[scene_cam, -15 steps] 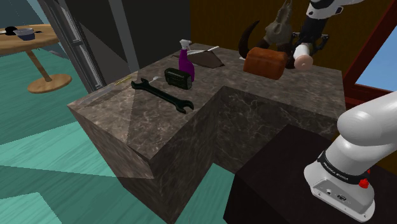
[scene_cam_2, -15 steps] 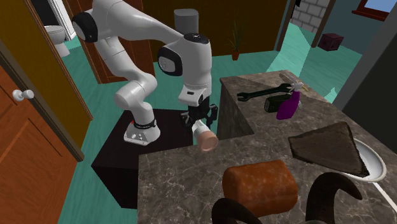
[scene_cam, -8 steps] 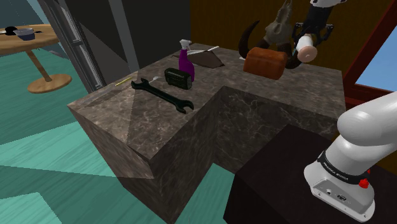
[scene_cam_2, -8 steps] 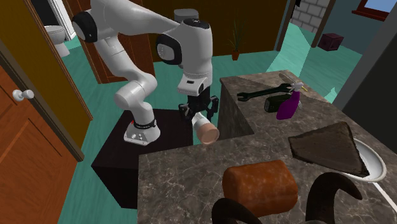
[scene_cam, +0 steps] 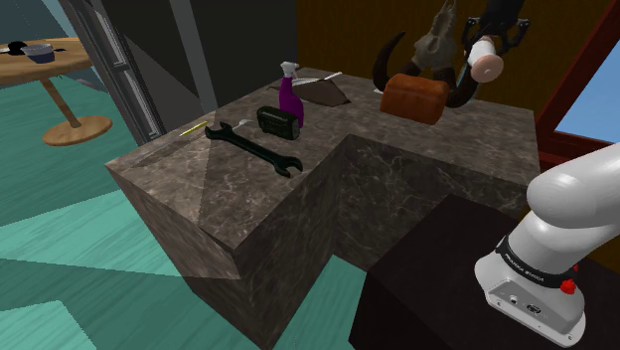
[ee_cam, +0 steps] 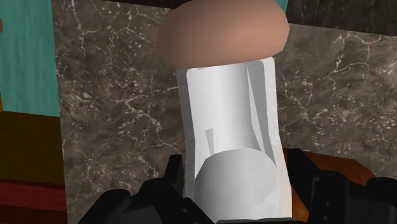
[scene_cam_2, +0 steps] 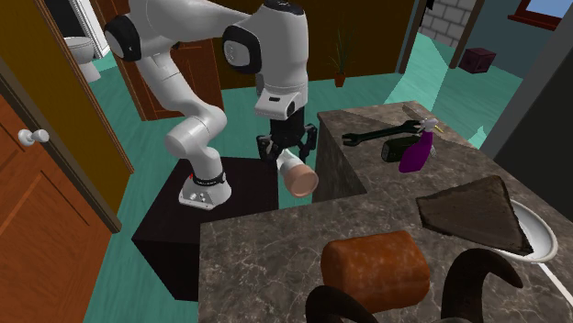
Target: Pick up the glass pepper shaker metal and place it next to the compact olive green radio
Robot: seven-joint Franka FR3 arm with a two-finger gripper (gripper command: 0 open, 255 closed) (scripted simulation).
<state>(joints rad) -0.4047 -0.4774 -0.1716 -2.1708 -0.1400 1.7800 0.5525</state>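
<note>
The pepper shaker (scene_cam: pixel 484 63) is a white faceted cylinder with a tan rounded end, also seen as the shaker (scene_cam_2: pixel 296 174) in the second exterior view and close up as the shaker (ee_cam: pixel 229 121) in the wrist view. My gripper (scene_cam: pixel 493 38) is shut on it and holds it tilted in the air above the marble counter's end nearest the stand. The black fingers (ee_cam: pixel 158 196) clasp its white body. The small dark olive radio (scene_cam: pixel 279 121) lies far off on the counter's other wing, beside a purple spray bottle (scene_cam: pixel 290 95); it shows again as the radio (scene_cam_2: pixel 397 147).
A black wrench (scene_cam: pixel 253 147) lies in front of the radio. A brown loaf-shaped block (scene_cam: pixel 413 97) and dark curved horns (scene_cam: pixel 395 56) sit near the gripper. A dark brown wedge on a white plate (scene_cam_2: pixel 542 237) lies behind the bottle. The counter (scene_cam: pixel 437 149) is L-shaped.
The gripper has risen with the shaker, lifting it from just above the counter to well above it. Nothing else moved.
</note>
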